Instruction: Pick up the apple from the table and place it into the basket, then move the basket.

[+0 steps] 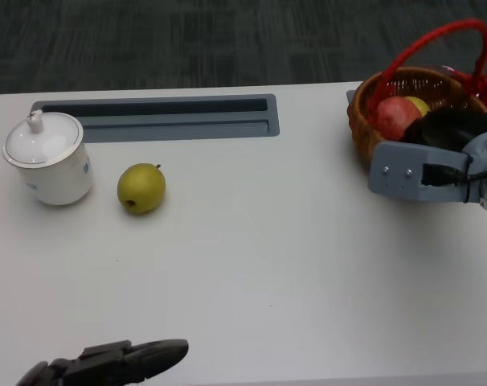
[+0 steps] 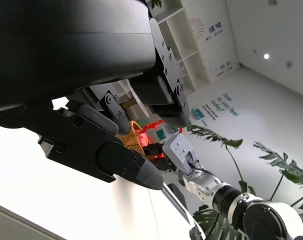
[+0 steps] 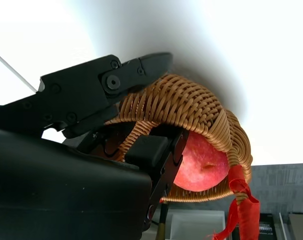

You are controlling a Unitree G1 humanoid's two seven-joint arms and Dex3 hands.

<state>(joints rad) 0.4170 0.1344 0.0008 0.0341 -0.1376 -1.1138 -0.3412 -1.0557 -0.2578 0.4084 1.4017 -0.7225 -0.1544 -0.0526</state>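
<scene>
- The round woven wicker basket with the red wrapped handle point(image 1: 404, 100) sits at the table's far right edge, w/ the red apple point(image 1: 396, 117) already inside it, next to a yellowish fruit that's mostly hidden.
- Your right hand point(image 1: 448, 129) is on the basket's near rim: in the right wrist view one finger point(image 3: 111, 82) lies along the outside of the weave and another point(image 3: 156, 150) hooks inside beside the apple point(image 3: 201, 162), so it looks to be gripping the rim.
- Handling, my read: the basket is light and stiff-ish, but wicker flexes and the load makes it tip-prone. A rim pinch will likely tilt it; slide it, or lift low and level. The looped handle is the better hold if you regrasp.
- The apple looks smooth, firm and round, free to roll in the bowl; keep moves slow.
- Looks: tan-brown weave, domed sides, bright red handle arching over; the apple is red w/ a paler blush.
- Your left hand point(image 1: 119, 362) is raised over the table's near edge, holding nothing, fingers stretched out.
- Well apart on the left: a green-yellow pear point(image 1: 141, 188) and a white lidded ceramic cup point(image 1: 49, 157).
</scene>
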